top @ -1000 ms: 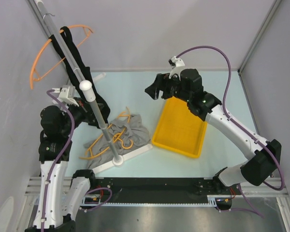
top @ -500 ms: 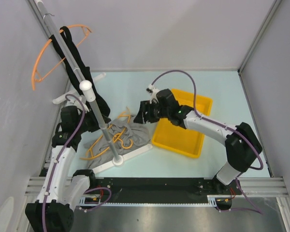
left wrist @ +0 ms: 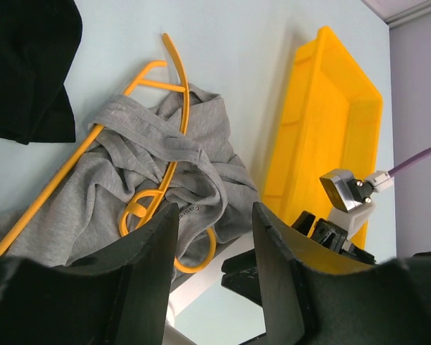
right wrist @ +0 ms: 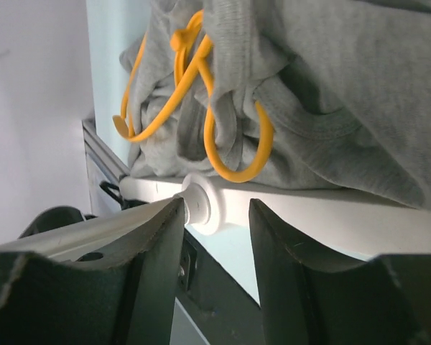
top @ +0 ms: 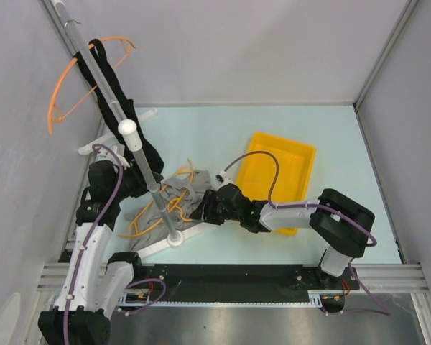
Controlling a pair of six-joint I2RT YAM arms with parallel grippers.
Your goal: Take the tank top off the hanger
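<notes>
The grey tank top lies crumpled on the table against the far side of the white stand foot, one edge of it draped onto that foot. It is not off the orange hanger: the hanger's wire threads in and out of the cloth, the hook curls out of the folds just above the foot, and one long arm pokes out toward the left of the foot. In the left wrist view a grey strap crosses over the hanger's arm.

The right gripper is down low just beyond the foot, right at the near edge of the tank top, its jaws part open with nothing between them; past its fingers you look at the foot's round collar and the hanger's hook hanging over it. The left gripper hovers to the left of the foot, above the garment, jaws likewise part open and holding nothing.

A black garment hangs left of and beyond the foot, under the grey rail that carries a second orange hanger. The yellow tray sits to the right of the foot, beyond the right arm
</notes>
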